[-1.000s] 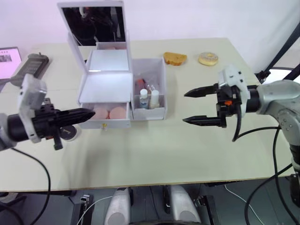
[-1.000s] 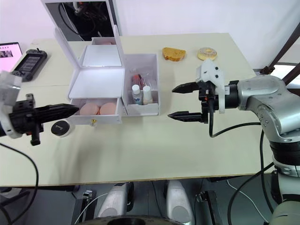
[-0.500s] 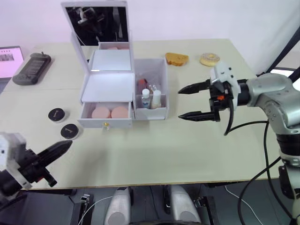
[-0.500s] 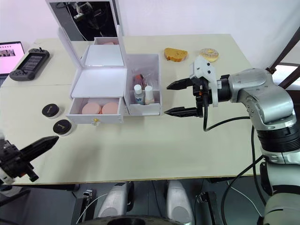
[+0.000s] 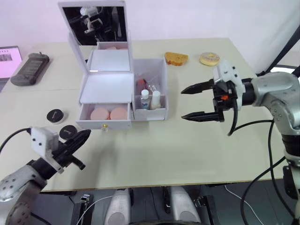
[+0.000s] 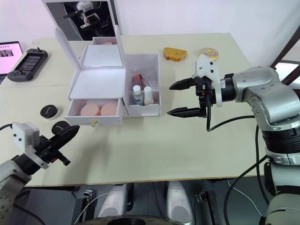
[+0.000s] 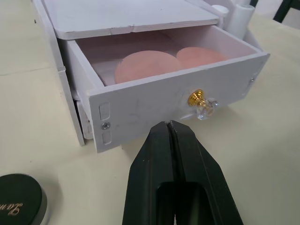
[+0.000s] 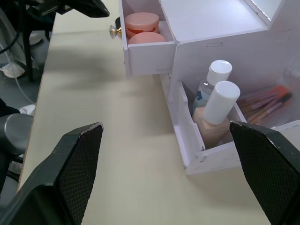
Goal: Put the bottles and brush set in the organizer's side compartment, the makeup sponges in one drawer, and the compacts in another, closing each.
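On the bench (image 5: 154, 150) stands a white organizer (image 5: 107, 89) with its mirrored lid (image 5: 93, 23) raised. Its upper drawer (image 5: 104, 114) is pulled out and holds two pink makeup sponges (image 5: 109, 113) side by side. The side compartment (image 5: 150, 89) just beside the drawers holds two white-capped bottles (image 5: 149, 99) at its front and the brush set (image 5: 143, 86) behind them. Two dark round compacts (image 5: 62, 123) lie on the bench near the organizer's left side. The left end effector (image 5: 82, 136) hangs low over the bench in front of the open drawer, its fingers pressed together and empty, the tips just short of the drawer's gold knob (image 7: 196, 98). The right end effector (image 5: 191, 102) hovers to the right of the side compartment, fingers spread wide, holding nothing. A slice of bread (image 5: 176, 58) and a doughnut (image 5: 209, 58) sit near the bench's far edge, and a handheld game console (image 5: 29, 75) lies at far left.
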